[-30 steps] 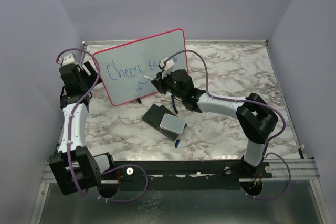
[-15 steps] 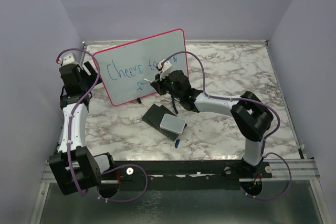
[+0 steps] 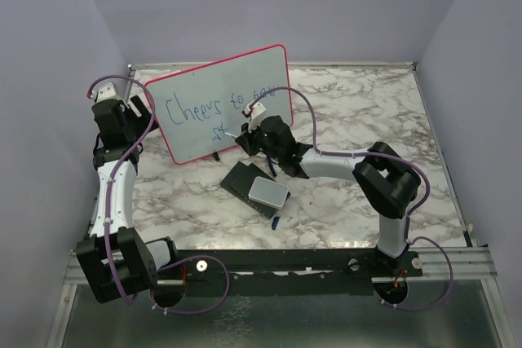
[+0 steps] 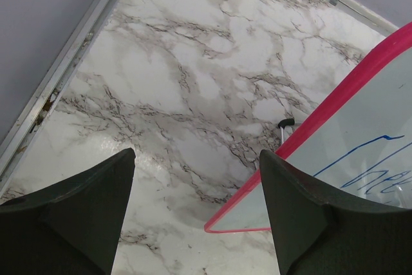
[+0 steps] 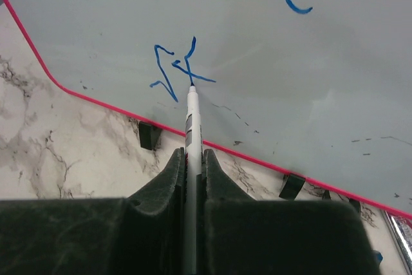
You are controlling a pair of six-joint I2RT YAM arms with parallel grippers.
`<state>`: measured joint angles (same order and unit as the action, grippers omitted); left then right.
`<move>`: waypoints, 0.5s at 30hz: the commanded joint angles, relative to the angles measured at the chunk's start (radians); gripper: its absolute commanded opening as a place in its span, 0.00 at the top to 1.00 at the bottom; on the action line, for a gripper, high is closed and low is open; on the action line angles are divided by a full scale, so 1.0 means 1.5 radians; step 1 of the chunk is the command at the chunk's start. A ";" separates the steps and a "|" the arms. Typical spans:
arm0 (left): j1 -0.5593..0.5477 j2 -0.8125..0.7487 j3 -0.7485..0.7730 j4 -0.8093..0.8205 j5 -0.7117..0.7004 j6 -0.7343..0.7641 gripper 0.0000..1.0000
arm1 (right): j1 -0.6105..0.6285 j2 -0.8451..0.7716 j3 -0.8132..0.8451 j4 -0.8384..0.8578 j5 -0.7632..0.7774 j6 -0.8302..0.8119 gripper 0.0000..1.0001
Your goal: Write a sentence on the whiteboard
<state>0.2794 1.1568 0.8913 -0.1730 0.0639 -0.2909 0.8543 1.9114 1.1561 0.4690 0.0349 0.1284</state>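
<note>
The whiteboard [image 3: 192,140] stands tilted at the back left of the table, red-pink framed. The sentence [image 3: 196,109] in blue reads "Cheers to new" on the top line, and two first strokes [image 5: 174,69] of a second line sit below it. My right gripper [image 3: 251,133] is shut on a white marker [image 5: 192,120], whose tip touches the board at the second stroke. My left gripper [image 4: 196,159] is open and empty, with the board's lower left corner [image 4: 222,227] showing between its fingers.
A dark block [image 3: 243,178] with a grey-white pad [image 3: 267,191] lies on the marble table in front of the board. A small blue cap [image 3: 276,221] lies nearer me. Black board feet [image 5: 149,134] stand under the frame. A metal rail [image 4: 71,69] edges the table on the left.
My right gripper has shifted a little left and down along the board with the marker. The blue marks at the start of the second line have grown. The left arm has not moved.
</note>
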 commanded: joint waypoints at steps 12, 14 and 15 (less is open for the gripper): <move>-0.004 -0.013 -0.006 0.007 0.023 0.000 0.20 | -0.001 -0.020 -0.045 0.007 0.053 0.013 0.99; -0.004 -0.014 -0.006 0.007 0.023 0.001 0.20 | -0.001 -0.032 -0.051 0.013 0.047 0.010 0.99; -0.004 -0.014 -0.006 0.007 0.023 0.001 0.20 | -0.001 -0.039 -0.055 0.017 0.043 0.007 0.99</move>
<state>0.2794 1.1568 0.8913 -0.1730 0.0639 -0.2909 0.8555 1.9072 1.1004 0.4702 0.0658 0.1421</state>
